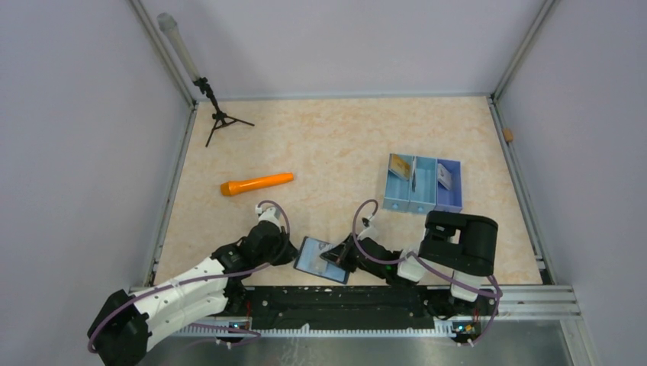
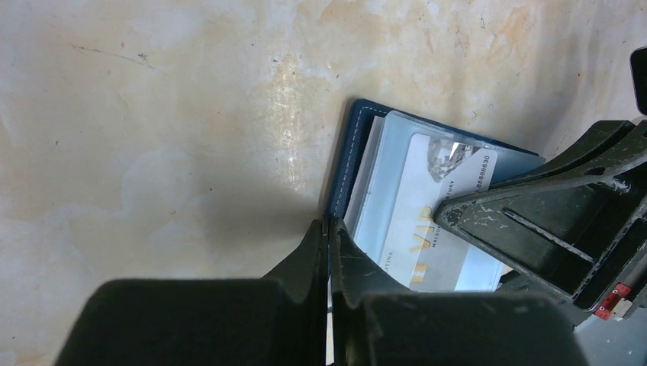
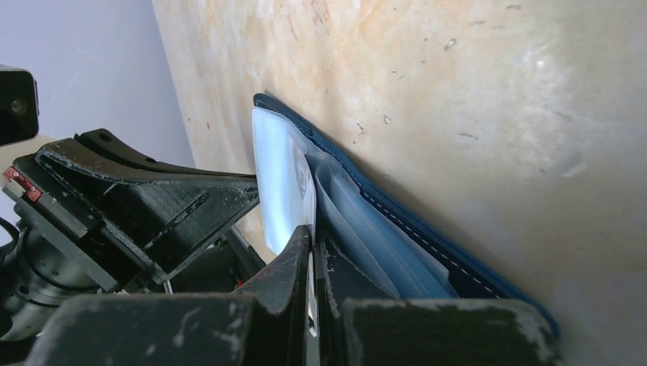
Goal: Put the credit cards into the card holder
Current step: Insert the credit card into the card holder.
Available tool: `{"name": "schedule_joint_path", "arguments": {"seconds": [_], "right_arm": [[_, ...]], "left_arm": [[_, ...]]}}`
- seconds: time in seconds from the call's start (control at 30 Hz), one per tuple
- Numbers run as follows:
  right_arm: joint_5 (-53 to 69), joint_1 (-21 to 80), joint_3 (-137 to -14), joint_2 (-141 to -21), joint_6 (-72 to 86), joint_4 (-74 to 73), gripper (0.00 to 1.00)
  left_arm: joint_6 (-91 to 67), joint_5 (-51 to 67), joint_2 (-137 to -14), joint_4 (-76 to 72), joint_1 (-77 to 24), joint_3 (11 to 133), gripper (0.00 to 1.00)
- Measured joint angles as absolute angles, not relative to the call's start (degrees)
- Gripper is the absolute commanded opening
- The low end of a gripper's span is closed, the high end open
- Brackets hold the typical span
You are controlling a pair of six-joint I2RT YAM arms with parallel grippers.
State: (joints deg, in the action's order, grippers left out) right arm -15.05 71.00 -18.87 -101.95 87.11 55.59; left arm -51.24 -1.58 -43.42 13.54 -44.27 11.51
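Observation:
The card holder [image 1: 311, 256] lies open near the table's front edge, navy outside [image 2: 345, 164] and pale blue inside [image 3: 397, 236]. A white credit card [image 2: 427, 202] with gold lettering sits partly in its slots. My right gripper [image 1: 337, 256] is shut on that card [image 3: 281, 171], its jaws [image 3: 313, 238] pressed together on the thin edge. My left gripper [image 1: 295, 255] is shut on the holder's left cover edge, with the tips [image 2: 329, 225] closed. More credit cards, a gold one [image 1: 400, 165] among them, stand in the blue tray.
A blue three-compartment tray [image 1: 424, 203] sits right of centre. An orange flashlight [image 1: 256, 184] lies at the left. A small black tripod [image 1: 221, 120] holding a pale tube stands in the back-left corner. Both arms crowd the front edge.

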Motion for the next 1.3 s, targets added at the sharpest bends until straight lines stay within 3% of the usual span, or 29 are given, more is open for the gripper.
{"name": "schedule_joint_path", "arguments": {"seconds": [0.1,0.37,0.6,0.93,1.3], "right_arm": [[-15.7,71.4,-20.4,-102.0,87.1,53.2,0.01],[-16.9,71.6,-22.6,-99.3,86.6,46.5,0.27],[-22.2,73.8,-29.5,-92.6,81.8,27.0,0.49],[-32.2,77.9,-39.5,-90.0,76.8,0.9,0.61],[-36.6,78.7,-42.9,-88.6,73.0,-12.5,0.73]], "left_arm": [[-51.1,-1.5,-43.4,13.5,-44.2,11.5,0.00],[-51.2,-0.9,-43.4,13.4,-44.2,11.4,0.00],[-52.2,1.0,-42.8,12.5,-44.3,10.7,0.00],[-54.6,4.0,-42.5,9.1,-44.3,8.8,0.00],[-55.5,5.4,-42.5,7.7,-44.3,8.2,0.00]]}}
